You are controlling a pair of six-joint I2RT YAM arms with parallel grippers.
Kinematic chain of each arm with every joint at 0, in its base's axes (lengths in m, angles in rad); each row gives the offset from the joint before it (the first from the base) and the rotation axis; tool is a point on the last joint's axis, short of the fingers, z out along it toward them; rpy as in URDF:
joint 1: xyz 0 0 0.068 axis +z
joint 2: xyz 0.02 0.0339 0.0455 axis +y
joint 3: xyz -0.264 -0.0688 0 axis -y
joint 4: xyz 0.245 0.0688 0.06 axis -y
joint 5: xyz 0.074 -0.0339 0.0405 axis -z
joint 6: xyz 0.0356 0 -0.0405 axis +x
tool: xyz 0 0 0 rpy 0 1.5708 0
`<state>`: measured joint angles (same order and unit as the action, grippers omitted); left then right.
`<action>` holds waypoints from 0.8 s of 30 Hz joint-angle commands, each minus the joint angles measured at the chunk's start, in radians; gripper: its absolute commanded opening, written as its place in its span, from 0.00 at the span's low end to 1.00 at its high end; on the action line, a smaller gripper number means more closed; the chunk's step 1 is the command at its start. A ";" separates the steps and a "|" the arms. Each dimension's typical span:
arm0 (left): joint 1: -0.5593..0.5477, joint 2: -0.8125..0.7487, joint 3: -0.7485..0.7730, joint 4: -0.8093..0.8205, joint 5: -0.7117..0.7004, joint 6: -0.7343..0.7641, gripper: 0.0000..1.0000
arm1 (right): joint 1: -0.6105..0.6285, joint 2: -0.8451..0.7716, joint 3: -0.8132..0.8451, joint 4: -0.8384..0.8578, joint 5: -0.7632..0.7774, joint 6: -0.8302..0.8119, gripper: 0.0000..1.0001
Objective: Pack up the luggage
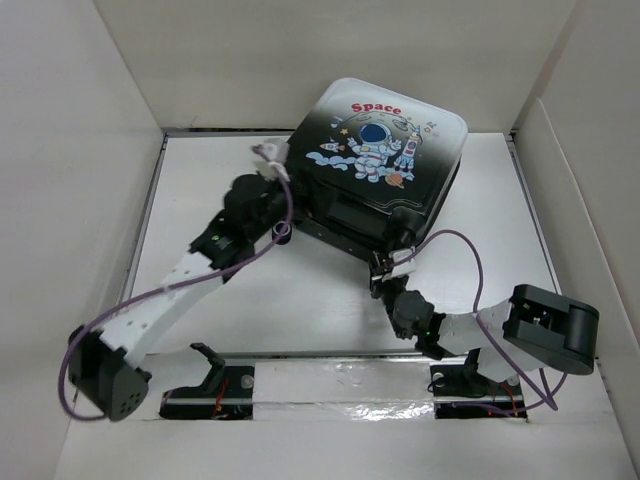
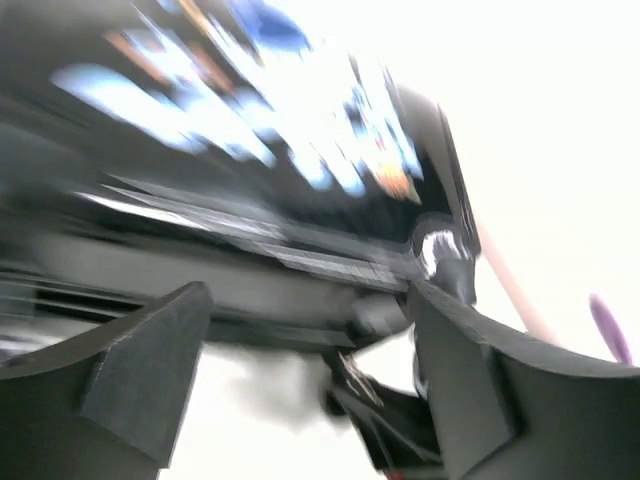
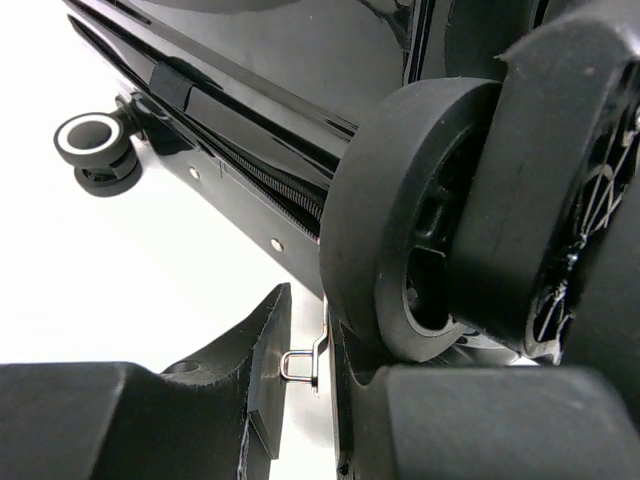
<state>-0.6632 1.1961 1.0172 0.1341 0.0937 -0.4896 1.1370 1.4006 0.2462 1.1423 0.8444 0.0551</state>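
Observation:
The luggage (image 1: 385, 150) lies closed at the back centre, its astronaut and red "Space" print facing up. My left gripper (image 1: 275, 170) is at its left side. In the left wrist view, which is blurred, that gripper (image 2: 305, 310) is wide open with nothing between its fingers, and the luggage (image 2: 250, 200) is just beyond them. My right gripper (image 1: 385, 262) is at the near corner. In the right wrist view it (image 3: 305, 335) is shut on a small metal zipper pull (image 3: 300, 365) beside a black wheel (image 3: 400, 250).
White walls (image 1: 80, 150) box in the table on the left, back and right. Another wheel (image 3: 95, 140) of the case rests on the white table (image 1: 300, 300). Purple cables (image 1: 470, 250) loop from both arms. The arm bases (image 1: 215, 380) stand at the near edge.

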 commanded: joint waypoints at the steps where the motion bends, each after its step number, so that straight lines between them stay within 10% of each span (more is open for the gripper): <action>1: 0.088 -0.160 -0.012 -0.086 -0.155 0.042 0.76 | -0.002 -0.061 0.028 0.064 -0.268 0.153 0.00; 4: 0.210 -0.211 -0.008 -0.221 -0.204 0.089 0.67 | -0.025 -0.066 0.018 0.079 -0.301 0.158 0.00; 8: 0.335 -0.118 0.046 -0.372 -0.134 0.212 0.88 | -0.037 -0.072 -0.004 0.106 -0.332 0.164 0.00; 24: 0.335 0.148 0.153 -0.341 0.073 0.519 0.95 | -0.059 -0.164 -0.031 0.046 -0.389 0.180 0.00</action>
<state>-0.3260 1.3384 1.1278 -0.2089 0.1207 -0.0193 1.0538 1.2644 0.1963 1.0374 0.6918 0.1059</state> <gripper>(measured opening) 0.959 0.241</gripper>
